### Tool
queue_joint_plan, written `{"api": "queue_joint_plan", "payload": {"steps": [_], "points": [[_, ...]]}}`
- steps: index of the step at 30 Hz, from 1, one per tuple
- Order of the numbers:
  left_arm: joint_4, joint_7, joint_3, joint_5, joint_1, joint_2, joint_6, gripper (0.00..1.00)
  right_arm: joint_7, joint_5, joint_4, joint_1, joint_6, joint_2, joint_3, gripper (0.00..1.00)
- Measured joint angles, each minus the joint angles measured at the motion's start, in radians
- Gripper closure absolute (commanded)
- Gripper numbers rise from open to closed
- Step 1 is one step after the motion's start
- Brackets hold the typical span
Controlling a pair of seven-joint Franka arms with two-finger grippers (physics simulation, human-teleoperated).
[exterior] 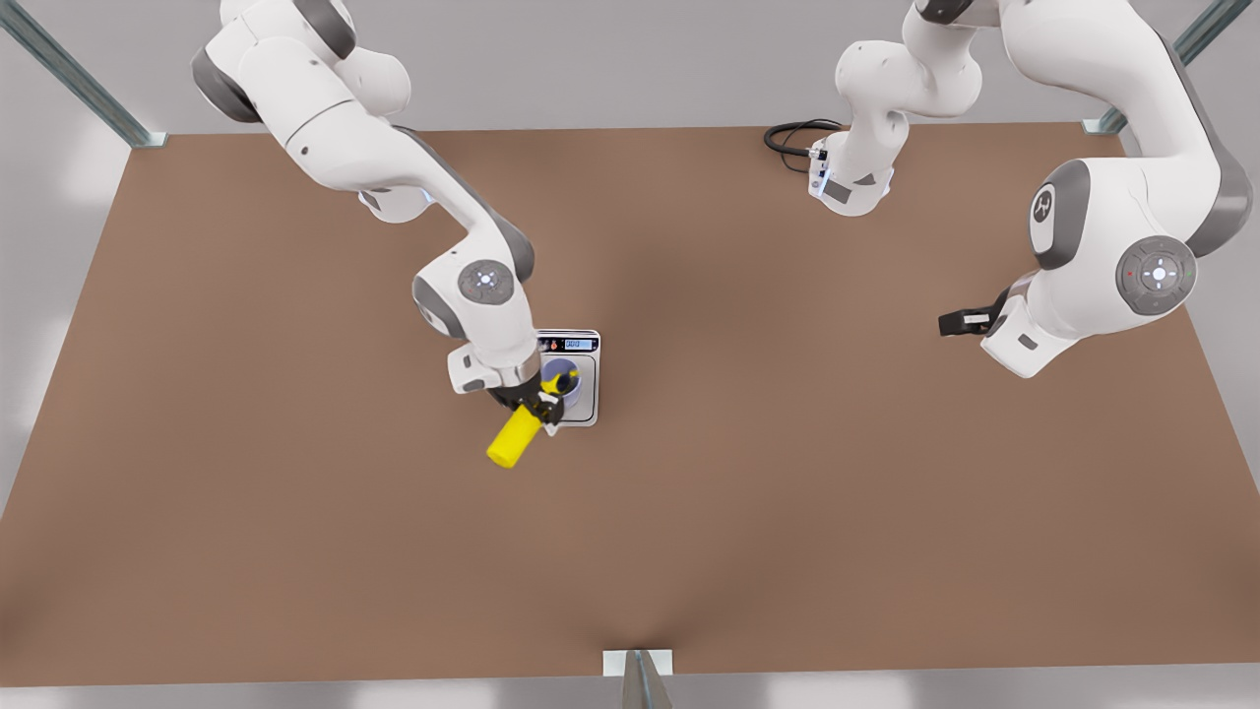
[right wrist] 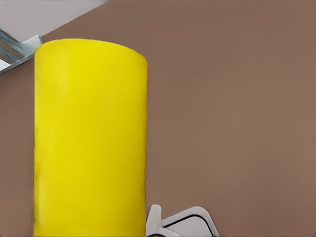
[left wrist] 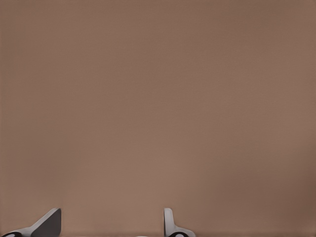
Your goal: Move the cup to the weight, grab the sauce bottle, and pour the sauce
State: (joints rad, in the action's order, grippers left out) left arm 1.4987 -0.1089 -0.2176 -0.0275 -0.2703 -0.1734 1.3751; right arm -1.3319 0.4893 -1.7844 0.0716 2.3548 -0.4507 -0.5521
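Holding the sauce bottle (exterior: 515, 437) in my right gripper (exterior: 533, 405), I have the jaws clamped on it near its nozzle end, with the yellow body tilted down and out toward the near left of the front view. The nozzle end points over the cup (exterior: 562, 379), which stands on the weight (exterior: 587, 404) near the middle of the worktop (exterior: 295, 551). My gripper covers part of the cup and the left part of the weighing plate, so I cannot tell whether the nozzle touches the cup's rim. In my right wrist view the bottle (right wrist: 89, 143) rises as a plain yellow cylinder with no label on it; its lower end is cut off by the edge, and a rounded pale corner of the weight (right wrist: 190, 222) peeks beside it.

On the weight's far edge a dark display strip (exterior: 571, 345) shows lit figures, too small for me to read. A round badge with an H-like mark (exterior: 1042, 206) sits on my other arm's casing.

My left gripper (exterior: 960, 322) waits well apart, at the front view's right, above bare worktop. In its wrist view the two fingertips (left wrist: 47, 224) stand apart with nothing between them, their bases cut off. A black cable (exterior: 792, 138) loops at the far edge.
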Motion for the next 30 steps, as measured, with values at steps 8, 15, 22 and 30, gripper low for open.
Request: {"api": "queue_joint_plan", "payload": {"steps": [8,15,22,30], "points": [[0.0,0.0,0.0,0.0,0.0,0.0,-0.001,0.0,0.0,0.128,-0.003,0.023,0.005,-0.041,0.0,0.79],[-0.013,0.004,0.001,0.006,0.0,0.0,0.003,0.0,0.0,0.157,-0.017,0.028,0.009,-0.05,0.0,0.79],[-0.014,0.032,-0.001,0.01,0.0,0.005,-0.029,0.0,-0.028,0.266,-0.034,0.029,0.022,-0.056,0.002,0.79],[-0.014,0.037,0.006,0.013,0.0,0.001,-0.051,0.0,-0.032,0.242,-0.04,0.016,0.025,-0.037,-0.001,0.79]]}}
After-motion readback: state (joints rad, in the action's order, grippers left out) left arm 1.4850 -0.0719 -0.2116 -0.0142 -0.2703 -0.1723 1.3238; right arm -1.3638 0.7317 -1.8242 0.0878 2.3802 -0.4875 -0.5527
